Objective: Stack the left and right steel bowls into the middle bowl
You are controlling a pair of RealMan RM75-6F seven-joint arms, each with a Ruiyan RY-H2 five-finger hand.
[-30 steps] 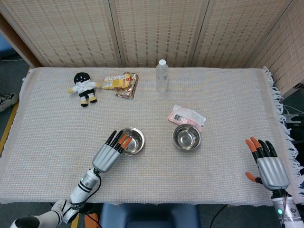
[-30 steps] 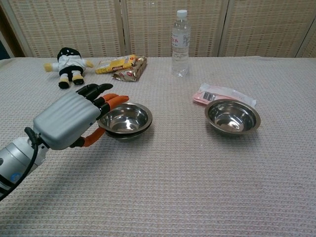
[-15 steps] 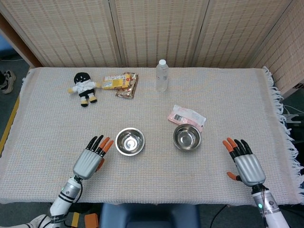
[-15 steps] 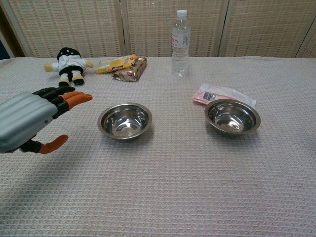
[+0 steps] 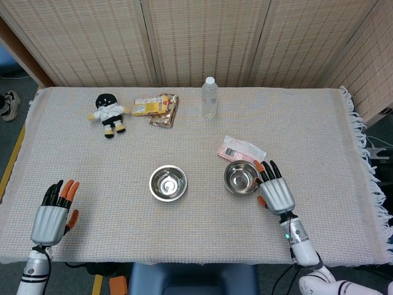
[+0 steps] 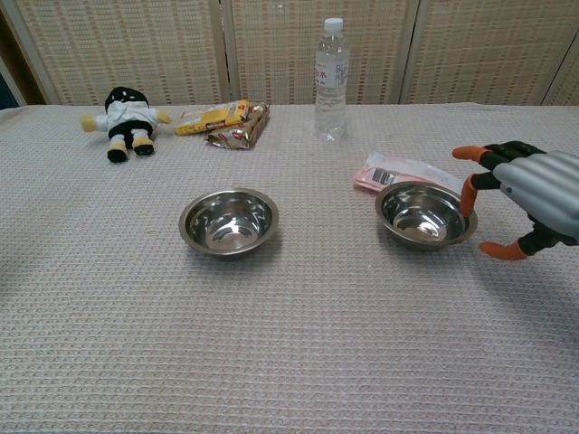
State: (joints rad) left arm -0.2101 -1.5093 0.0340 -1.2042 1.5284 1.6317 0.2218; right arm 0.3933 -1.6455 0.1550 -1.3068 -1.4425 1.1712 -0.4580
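Note:
Two steel bowls show on the woven cloth. One bowl (image 5: 168, 183) (image 6: 229, 221) stands upright near the table's middle, with no hand near it. The other bowl (image 5: 241, 177) (image 6: 425, 215) stands upright to its right. My right hand (image 5: 276, 192) (image 6: 528, 201) is just beside this bowl's right rim, fingers spread and holding nothing; one fingertip (image 6: 467, 193) is close to the rim, and I cannot tell whether it touches. My left hand (image 5: 53, 215) lies far off at the near left of the table, fingers apart and empty. The chest view does not show it.
A pink packet (image 5: 241, 150) (image 6: 405, 171) lies right behind the right bowl. At the back are a water bottle (image 5: 209, 98) (image 6: 331, 80), snack packets (image 5: 157, 108) (image 6: 224, 122) and a plush doll (image 5: 108, 114) (image 6: 125, 115). The cloth's fringe (image 5: 359, 132) hangs at the right edge.
My left hand has drawn back from the middle bowl to the near left corner. My right hand has moved in from the right edge to the right bowl's rim.

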